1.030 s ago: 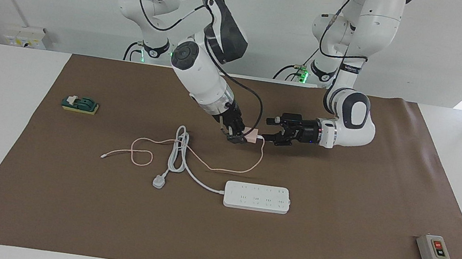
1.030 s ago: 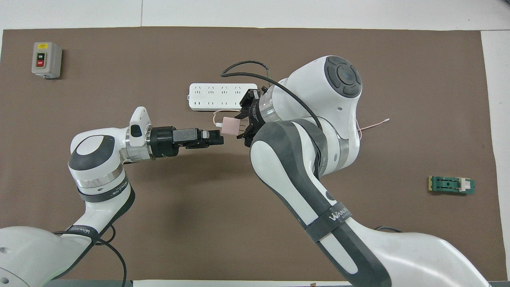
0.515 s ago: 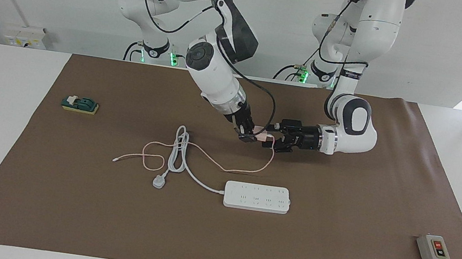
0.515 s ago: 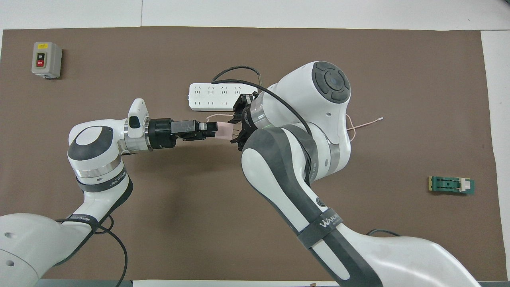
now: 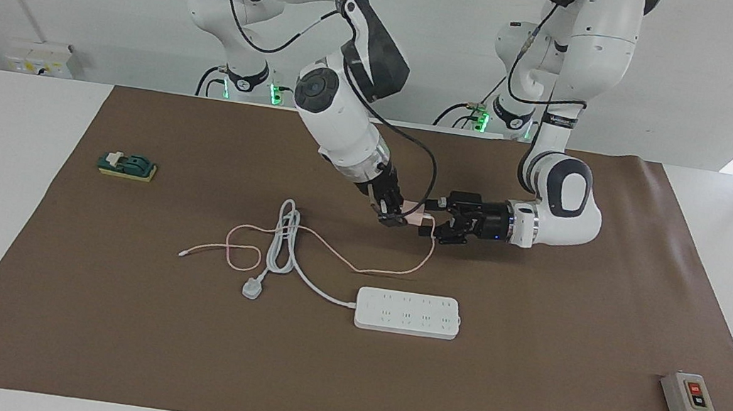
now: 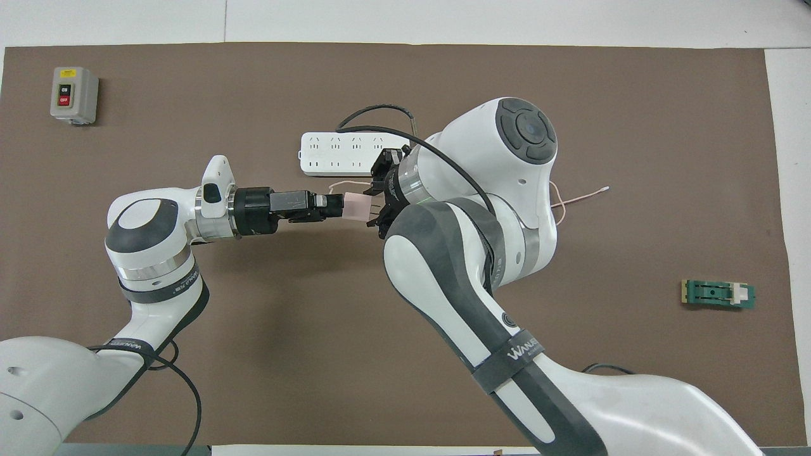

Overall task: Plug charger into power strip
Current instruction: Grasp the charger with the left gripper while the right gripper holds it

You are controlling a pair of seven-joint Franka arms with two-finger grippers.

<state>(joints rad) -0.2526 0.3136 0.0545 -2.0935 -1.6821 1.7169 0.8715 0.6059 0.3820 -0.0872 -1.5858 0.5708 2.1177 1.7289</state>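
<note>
The pale-pink charger (image 5: 414,212) is held in the air over the mat, above the space between the robots and the power strip (image 5: 407,312). My right gripper (image 5: 398,215) is shut on it from the right arm's end. My left gripper (image 5: 432,218) is open, level with the charger, its fingers either side of the charger's free end. The charger's thin pink cable (image 5: 331,251) hangs down and trails over the mat. In the overhead view the charger (image 6: 356,206) sits between the left gripper (image 6: 339,206) and the right gripper (image 6: 375,207), and the power strip (image 6: 342,154) is partly covered by the right arm.
The strip's thick white cord and three-pin plug (image 5: 252,288) lie beside the strip toward the right arm's end. A grey button box (image 5: 690,402) stands at the mat's corner toward the left arm's end. A green and yellow block (image 5: 127,165) lies toward the right arm's end.
My right gripper carried the charger only a little way toward the left arm's end, dragging the cable with it. My left gripper stayed open and moved into line with the charger's end.
</note>
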